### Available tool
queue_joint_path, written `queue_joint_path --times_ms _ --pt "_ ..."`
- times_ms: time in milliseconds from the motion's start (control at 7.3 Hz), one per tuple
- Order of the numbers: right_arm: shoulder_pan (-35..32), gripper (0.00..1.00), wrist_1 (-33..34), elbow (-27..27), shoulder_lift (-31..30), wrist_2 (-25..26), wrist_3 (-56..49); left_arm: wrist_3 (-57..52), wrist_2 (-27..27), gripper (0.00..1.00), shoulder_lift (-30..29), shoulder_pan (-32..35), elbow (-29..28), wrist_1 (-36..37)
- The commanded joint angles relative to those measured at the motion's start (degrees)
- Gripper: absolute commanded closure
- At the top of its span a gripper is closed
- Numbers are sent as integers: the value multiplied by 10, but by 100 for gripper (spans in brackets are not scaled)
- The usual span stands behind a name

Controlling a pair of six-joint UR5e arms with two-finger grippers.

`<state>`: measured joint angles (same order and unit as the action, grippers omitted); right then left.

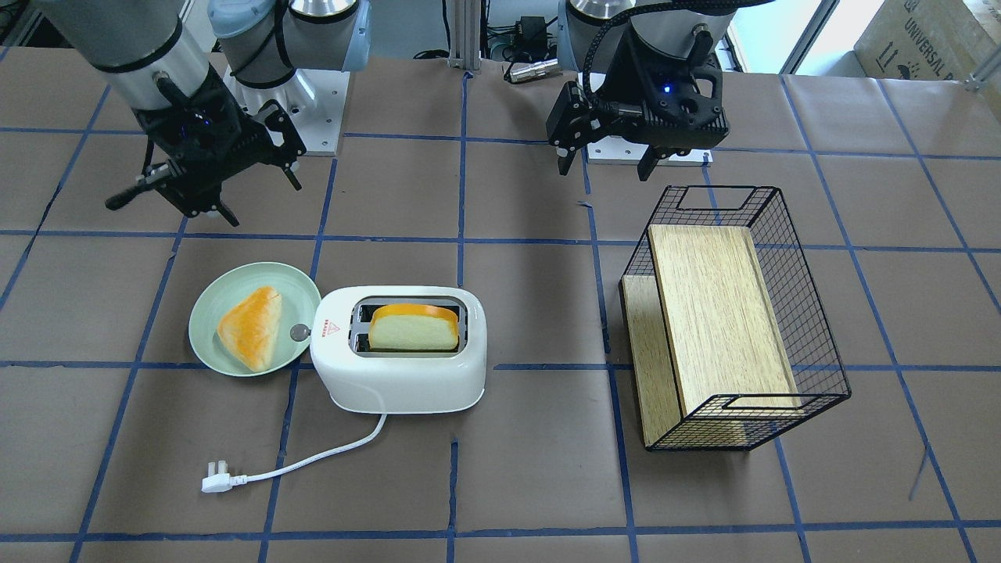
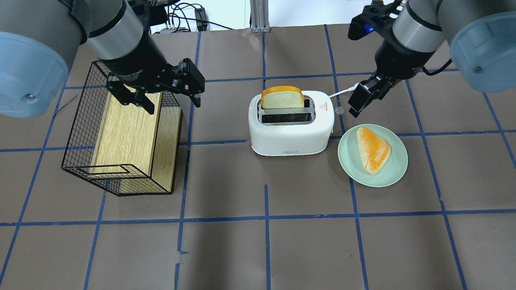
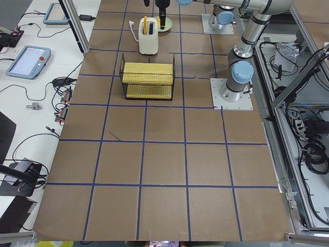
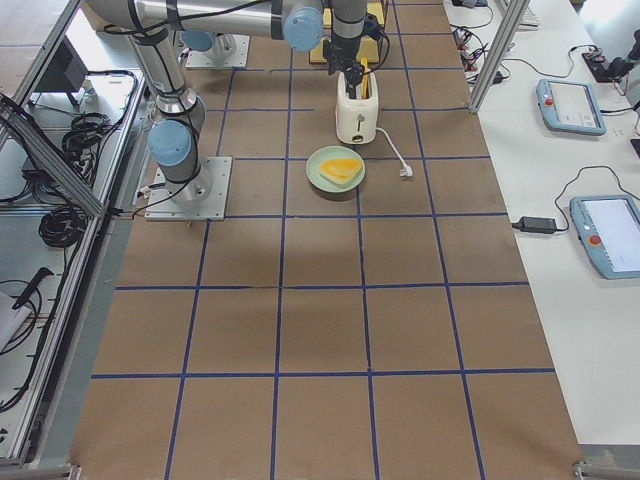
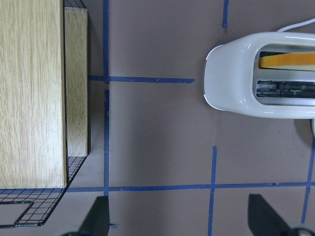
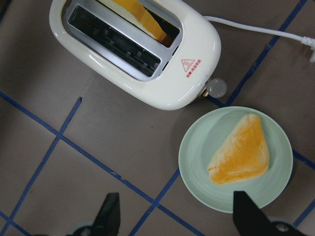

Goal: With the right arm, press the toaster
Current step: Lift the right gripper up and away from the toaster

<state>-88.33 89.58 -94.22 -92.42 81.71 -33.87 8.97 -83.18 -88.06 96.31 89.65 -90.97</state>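
Brown tabletop (image 2: 242, 241): R end effector (image 1: 205, 195) tilted near toaster (image 1: 399, 379), prob. spread.

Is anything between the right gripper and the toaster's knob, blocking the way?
Nothing visible does. The right gripper hangs open, with free air down to the grey knob of the toaster. The green plate lies beside it, not across the path.

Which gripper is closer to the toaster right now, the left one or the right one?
Right. The right gripper hovers by the toaster's knob end, near the green plate. The left gripper hangs over the table beside the wire basket, farther from the toaster's other end.
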Motion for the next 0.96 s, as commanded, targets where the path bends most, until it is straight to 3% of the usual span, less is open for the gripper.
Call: queue_joint_path --times_ms 0,411,822 --pt "0 0 -22 3 -24 5 100 0 0 0 0 0 0 0" --pt "5 0 -20 45 6 53 140 0 -1 0 0 -1 0 0" --pt "4 0 -28 48 18 57 141 0 -1 0 0 0 0 0"
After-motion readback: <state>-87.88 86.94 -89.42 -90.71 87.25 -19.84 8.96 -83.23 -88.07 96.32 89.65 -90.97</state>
